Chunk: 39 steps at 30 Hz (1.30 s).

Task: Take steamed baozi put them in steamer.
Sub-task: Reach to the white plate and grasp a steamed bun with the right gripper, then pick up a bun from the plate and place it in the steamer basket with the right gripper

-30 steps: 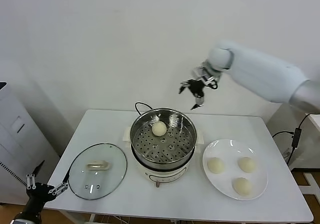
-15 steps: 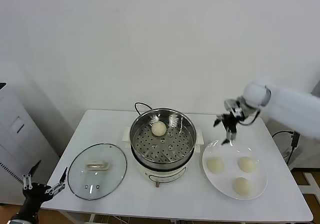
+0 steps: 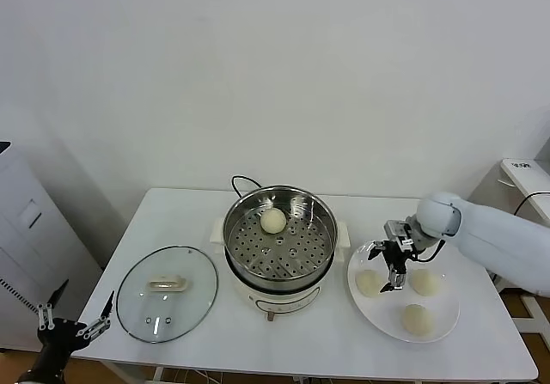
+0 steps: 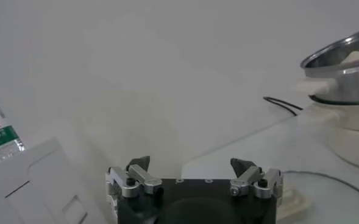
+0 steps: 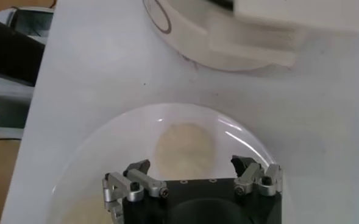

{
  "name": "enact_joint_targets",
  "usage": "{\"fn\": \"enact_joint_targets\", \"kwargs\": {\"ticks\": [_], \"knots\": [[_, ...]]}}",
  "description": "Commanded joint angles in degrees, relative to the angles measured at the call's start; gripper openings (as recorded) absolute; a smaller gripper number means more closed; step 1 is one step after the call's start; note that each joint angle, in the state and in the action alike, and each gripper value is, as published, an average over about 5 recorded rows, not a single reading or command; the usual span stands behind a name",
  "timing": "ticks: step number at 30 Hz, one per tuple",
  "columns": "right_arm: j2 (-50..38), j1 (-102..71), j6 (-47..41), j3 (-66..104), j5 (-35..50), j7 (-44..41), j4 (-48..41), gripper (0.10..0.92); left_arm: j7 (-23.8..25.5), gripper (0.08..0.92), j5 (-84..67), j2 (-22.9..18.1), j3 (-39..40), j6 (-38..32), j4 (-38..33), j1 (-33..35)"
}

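- White bench against a plain white wall; steel steamer holding one baozi.
- Right gripper lowered over the plate, fingers released; left gripper parked, fingers spread.

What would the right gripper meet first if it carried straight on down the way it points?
Most likely the baozi nearest the steamer on the plate: the open right gripper points down at it, and it lies between the fingers in the wrist view. Height above it is unclear.
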Motion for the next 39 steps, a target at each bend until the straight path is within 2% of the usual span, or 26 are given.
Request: {"fn": "enact_joint_targets", "kwargs": {"ticks": [1, 5, 8, 17, 26, 30, 33, 35, 39], "knots": [[2.40, -4.99, -0.04, 3.45, -2.07, 1.24, -2.47, 0.823, 0.01, 0.823, 0.17, -0.21, -0.12, -0.07, 0.23, 0.21], [3.34, -4.97, -0.22, 3.07, -2.78, 1.21, -3.04, 0.820, 0.00, 0.823, 0.15, -0.27, -0.32, -0.16, 0.29, 0.29], [3.49, -4.61, -0.29, 2.76, -3.06, 1.15, -3.36, 0.779, -0.01, 0.823, 0.08, -0.31, -0.47, -0.24, 0.26, 0.35], [1.33, -0.02, -0.50, -0.36, 0.93, 0.63, -1.23, 0.526, 0.01, 0.823, 0.04, -0.42, -0.51, -0.32, 0.35, 0.23], [-0.20, 33.36, 0.54, -19.85, 19.07, -5.98, 1.13, 0.284, 0.03, 0.823, -0.02, -0.24, -0.26, -0.34, 0.46, 0.01], [2.90, 47.72, 0.82, -28.63, 29.77, -10.74, 2.05, 0.257, 0.04, 0.823, 0.03, -0.01, -0.13, -0.27, 0.49, -0.28], [4.87, 51.85, -0.88, -29.86, 35.00, -12.71, 4.94, 0.253, 0.03, 0.823, 0.09, -0.03, 0.16, -0.14, 0.41, -0.67], [5.88, 52.14, -2.91, -30.07, 37.88, -11.30, 8.17, 0.252, 0.03, 0.823, 0.27, -0.29, 0.54, -0.10, 0.42, -0.97], [8.37, 44.72, -8.52, -26.24, 39.53, -2.84, 16.11, 0.255, 0.03, 0.823, 0.82, -0.87, 1.37, -0.11, 0.25, -1.23]]}}
